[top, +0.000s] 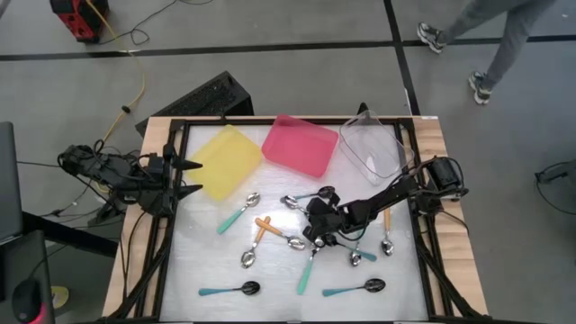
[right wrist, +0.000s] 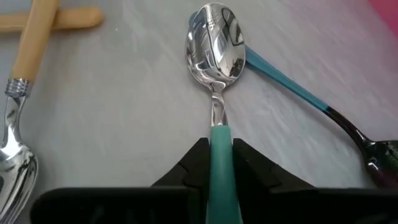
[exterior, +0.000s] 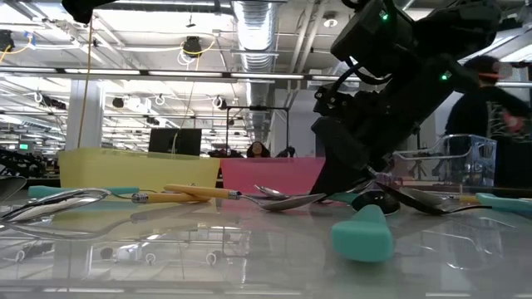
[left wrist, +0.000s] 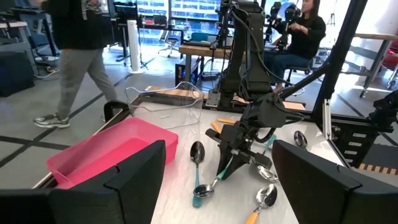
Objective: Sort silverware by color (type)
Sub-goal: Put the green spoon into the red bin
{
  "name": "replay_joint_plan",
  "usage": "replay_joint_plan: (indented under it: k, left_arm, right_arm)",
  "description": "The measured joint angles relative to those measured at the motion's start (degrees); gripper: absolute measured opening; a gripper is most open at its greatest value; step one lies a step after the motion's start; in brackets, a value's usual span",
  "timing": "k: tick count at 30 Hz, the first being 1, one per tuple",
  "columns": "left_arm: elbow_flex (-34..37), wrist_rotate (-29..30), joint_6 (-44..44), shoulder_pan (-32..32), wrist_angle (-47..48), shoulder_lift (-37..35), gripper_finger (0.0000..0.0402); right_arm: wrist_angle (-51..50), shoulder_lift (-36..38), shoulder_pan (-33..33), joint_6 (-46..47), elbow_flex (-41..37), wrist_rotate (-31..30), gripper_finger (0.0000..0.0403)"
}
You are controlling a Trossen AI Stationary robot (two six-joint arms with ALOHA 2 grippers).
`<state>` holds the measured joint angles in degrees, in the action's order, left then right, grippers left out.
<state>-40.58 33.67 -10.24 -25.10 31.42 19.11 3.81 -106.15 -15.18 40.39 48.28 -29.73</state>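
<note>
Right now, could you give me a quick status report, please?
Right gripper jaws closed on teal spoon. Left gripper open, waiting near yellow tray. Black-bowled spoon crossing behind it.

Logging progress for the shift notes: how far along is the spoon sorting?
Done: nothing. The yellow tray, pink tray and clear tray hold no spoons. In hand: the right gripper pinches a teal-handled silver spoon on the table. Left: all other spoons, like the orange-handled pair. The left gripper waits open by the yellow tray.

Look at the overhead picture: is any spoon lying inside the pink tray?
No. The pink tray holds nothing, and the spoons, such as one teal spoon, all lie on the table.
</note>
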Motion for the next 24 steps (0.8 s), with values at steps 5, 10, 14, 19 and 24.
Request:
replay_joint_plan:
  k: [5, 10, 14, 19, 24]
  left_arm:
    - [0.0, 0.0, 0.0, 0.0, 0.0, 0.0, 0.0281]
    - [0.0, 0.0, 0.0, 0.0, 0.0, 0.0, 0.0281]
    - [0.0, 0.0, 0.0, 0.0, 0.0, 0.0, 0.0281]
    - [0.0, 0.0, 0.0, 0.0, 0.0, 0.0, 0.0281]
    - [0.0, 0.1, 0.0, 0.0, 0.0, 0.0, 0.0281]
  right_arm:
    - [1.4, 0.6, 0.5, 0.1, -0.1, 0.4, 0.0075]
    - [2.0, 2.1, 1.1, -0.6, 0.5, 1.2, 0.0076]
    - [2.6, 3.1, 1.5, -4.6, 2.5, 1.2, 0.0077]
    - [0.9, 4.9, 3.5, -8.8, 5.2, 1.7, 0.0078]
    - [-4.5, 8.0, 6.9, -9.5, 7.7, 1.6, 0.0079]
